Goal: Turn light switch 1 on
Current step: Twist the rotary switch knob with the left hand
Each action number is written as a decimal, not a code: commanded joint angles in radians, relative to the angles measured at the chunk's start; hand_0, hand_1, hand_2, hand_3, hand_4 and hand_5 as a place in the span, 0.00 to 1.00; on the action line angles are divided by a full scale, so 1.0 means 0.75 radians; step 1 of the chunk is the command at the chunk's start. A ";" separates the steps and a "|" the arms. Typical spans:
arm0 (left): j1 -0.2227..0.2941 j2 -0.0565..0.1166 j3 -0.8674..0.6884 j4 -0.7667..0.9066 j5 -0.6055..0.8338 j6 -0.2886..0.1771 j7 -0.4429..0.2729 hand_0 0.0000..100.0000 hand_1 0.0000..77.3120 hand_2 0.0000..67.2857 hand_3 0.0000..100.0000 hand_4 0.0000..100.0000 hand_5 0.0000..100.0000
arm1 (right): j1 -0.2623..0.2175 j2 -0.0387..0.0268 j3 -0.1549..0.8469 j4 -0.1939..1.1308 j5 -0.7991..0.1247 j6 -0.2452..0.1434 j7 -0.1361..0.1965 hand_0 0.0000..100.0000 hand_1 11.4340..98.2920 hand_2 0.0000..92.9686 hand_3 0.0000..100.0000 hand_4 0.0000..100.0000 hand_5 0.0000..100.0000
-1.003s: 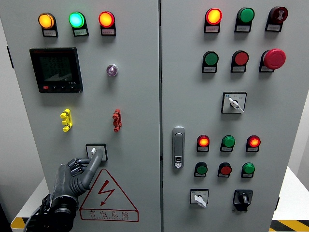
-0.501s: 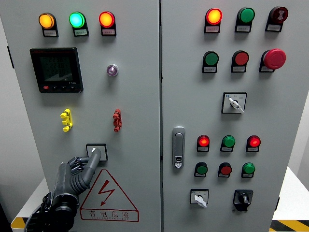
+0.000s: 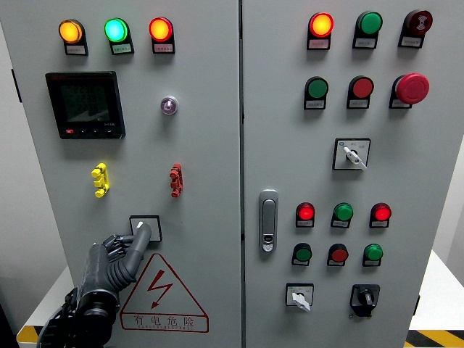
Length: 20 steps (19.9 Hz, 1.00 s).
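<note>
The left hand [image 3: 119, 254] rises from the lower left corner of the cabinet's left door [image 3: 210, 145], its thumb stretched up and its tip touching the switch [image 3: 145, 228], a small square rotary knob low on that door; the other fingers are curled back against the palm and grip nothing. Just below the switch sits a red warning triangle [image 3: 161, 293] with a lightning bolt. Above the hand, a yellow clip [image 3: 100, 180] and a red clip [image 3: 175, 180] stand side by side at mid-height, well apart. Higher up is a black meter [image 3: 85, 104] near the door's left edge, with a small round keylock [image 3: 168, 106] to its right. Along the top edge three lamps glow: amber [image 3: 70, 31], green [image 3: 115, 30], red [image 3: 160, 29]. On the right door [image 3: 420, 159], a metal handle [image 3: 268, 220] stands near its left edge. Its top row shows a lit red lamp [image 3: 320, 24], a green button [image 3: 370, 22] and a dark buzzer [image 3: 418, 21]. A red mushroom stop [image 3: 412, 88] lies near the right edge, and a white-levered selector [image 3: 351, 154] sits below it, towards the middle. Two more selectors [image 3: 299, 296] sit along the bottom.
</note>
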 commanded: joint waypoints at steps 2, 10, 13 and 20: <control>-0.003 0.000 0.000 0.010 0.000 0.000 0.000 0.47 0.60 0.84 0.84 1.00 0.88 | 0.000 0.0000 0.000 0.000 0.000 0.000 0.001 0.00 0.13 0.00 0.11 0.23 0.15; -0.005 0.000 0.000 0.014 0.000 0.000 0.000 0.53 0.57 0.84 0.84 1.00 0.88 | 0.000 0.0000 0.000 0.000 0.000 0.000 0.001 0.00 0.13 0.00 0.11 0.23 0.15; -0.005 0.000 0.000 0.014 0.000 0.000 0.000 0.58 0.56 0.85 0.84 1.00 0.88 | 0.000 0.0000 0.000 0.000 0.000 0.000 0.001 0.00 0.13 0.00 0.11 0.23 0.15; -0.013 -0.002 0.000 0.014 -0.002 0.000 0.000 0.67 0.54 0.85 0.84 1.00 0.88 | 0.002 0.0000 0.000 0.000 0.000 0.000 -0.001 0.00 0.13 0.00 0.11 0.23 0.15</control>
